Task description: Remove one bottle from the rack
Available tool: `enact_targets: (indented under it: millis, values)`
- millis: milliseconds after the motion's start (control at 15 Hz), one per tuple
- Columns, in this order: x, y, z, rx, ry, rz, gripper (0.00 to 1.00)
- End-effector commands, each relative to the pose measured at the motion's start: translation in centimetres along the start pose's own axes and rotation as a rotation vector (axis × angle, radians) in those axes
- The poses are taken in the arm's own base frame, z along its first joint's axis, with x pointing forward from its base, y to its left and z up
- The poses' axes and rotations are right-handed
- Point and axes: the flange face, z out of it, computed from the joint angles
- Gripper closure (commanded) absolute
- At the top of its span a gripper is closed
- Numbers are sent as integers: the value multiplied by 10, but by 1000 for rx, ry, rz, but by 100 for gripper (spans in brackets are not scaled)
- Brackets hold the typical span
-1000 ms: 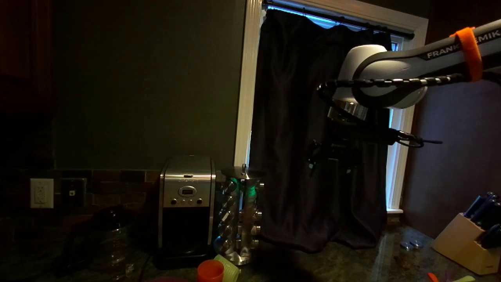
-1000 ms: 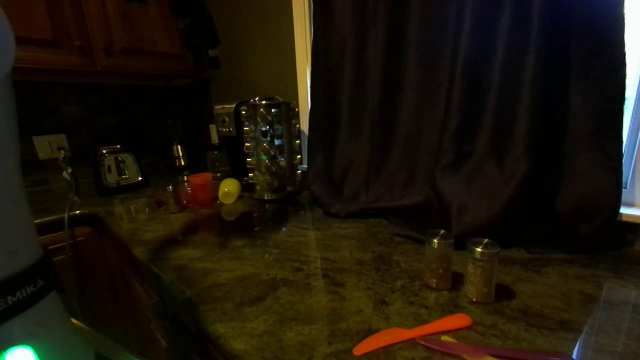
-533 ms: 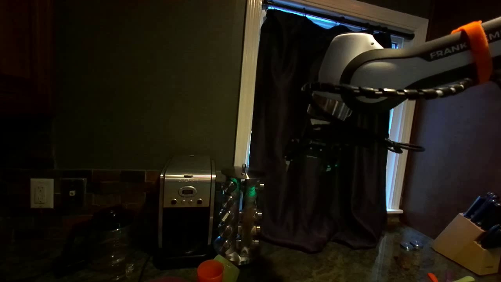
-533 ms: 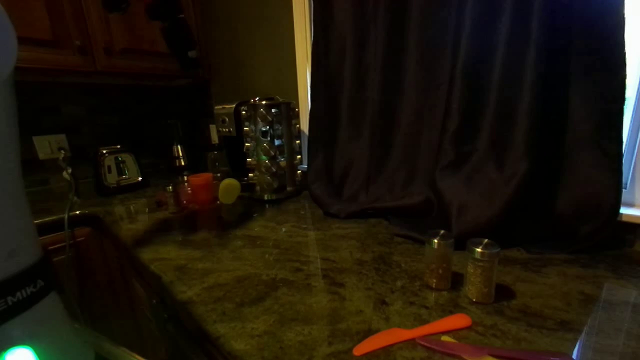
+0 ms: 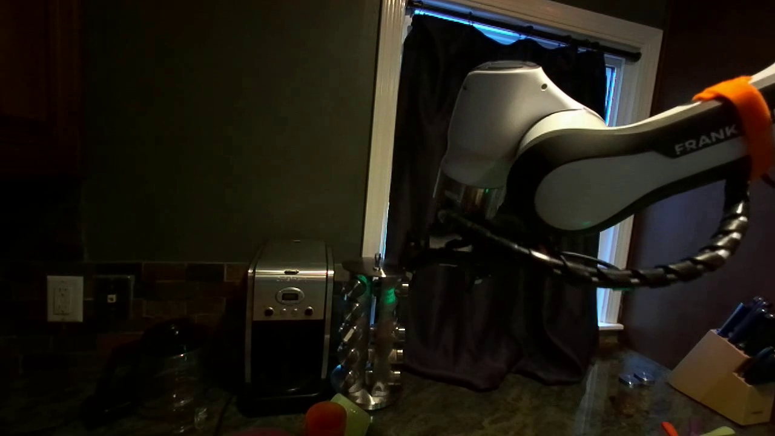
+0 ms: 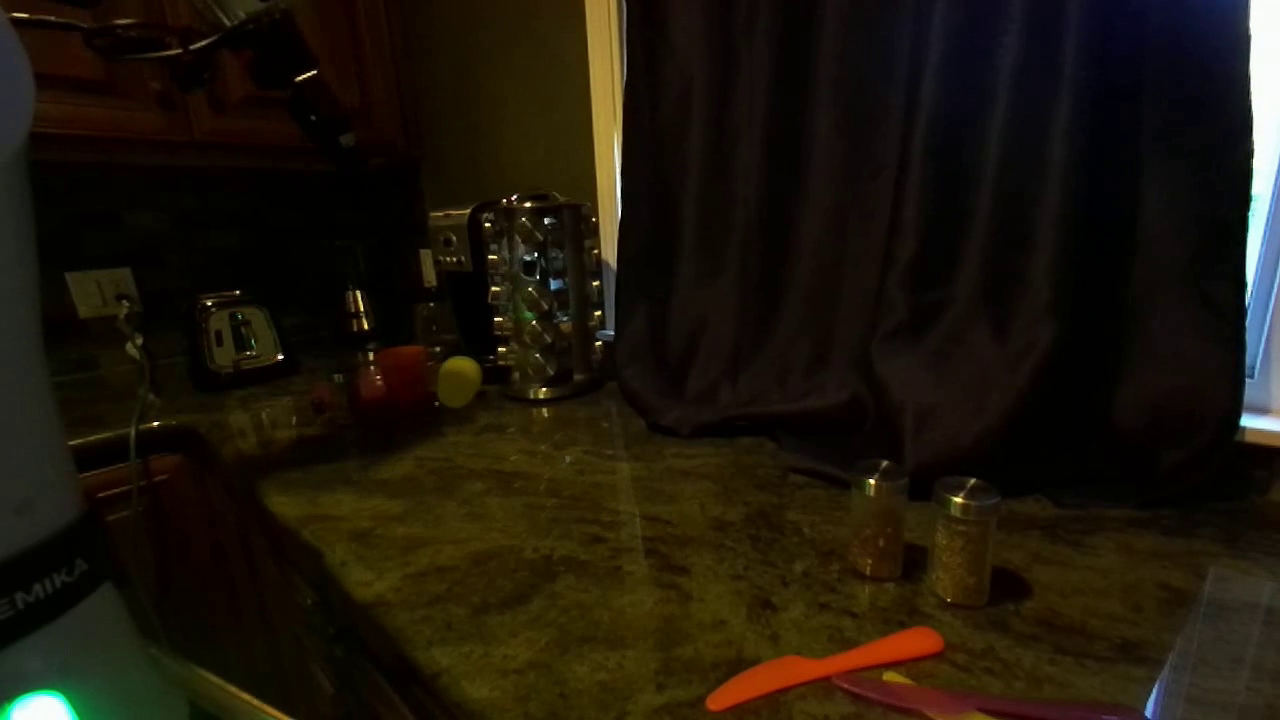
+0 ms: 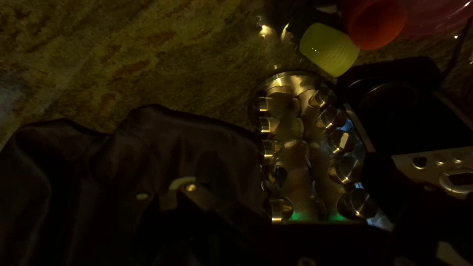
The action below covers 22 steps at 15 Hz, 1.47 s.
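Note:
The rack (image 5: 370, 339) is a round, shiny metal stand holding several clear bottles on their sides. In the wrist view the metal lids of the bottles (image 7: 347, 170) face outward, in columns on the rack (image 7: 295, 79); green light falls on its upper end. My gripper (image 5: 445, 269) hangs dark against the curtain, just right of the rack's top in that exterior view. In the wrist view its fingers (image 7: 190, 188) stand wide apart, with no bottle held; the lower part is lost in darkness. Two bottles (image 6: 878, 520) stand upright on the counter, away from the rack (image 6: 540, 300).
A coffee maker (image 5: 290, 327) stands close beside the rack. Before them lie a yellow-green cup (image 7: 329, 50) and an orange cup (image 7: 377, 26). The dark curtain (image 5: 496, 339) hangs behind. Elsewhere are a knife block (image 5: 720, 378), toaster (image 6: 240, 335) and orange plastic knife (image 6: 825, 668).
The arm has swung left and lower in an exterior view, bringing my gripper closer to the rack's top. The rack, the cups and the two standing bottles keep their places.

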Motion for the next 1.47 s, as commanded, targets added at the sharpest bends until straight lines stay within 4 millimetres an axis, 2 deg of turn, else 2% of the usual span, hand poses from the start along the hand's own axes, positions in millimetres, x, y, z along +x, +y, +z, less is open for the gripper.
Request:
enact_targets:
  millis: [0,200,267,400,1133,1400]
  values:
    - [-25,-30,9,2,85,-4,0]
    - [-44,-52,24,-28,141,-13,0]
    - [-39,-35,13,-29,123,-26,0]
    - [-47,-44,21,-32,132,-29,0]
    - [-42,-48,24,-29,126,-24,0]
    - [-39,-65,42,-43,171,-33,0]
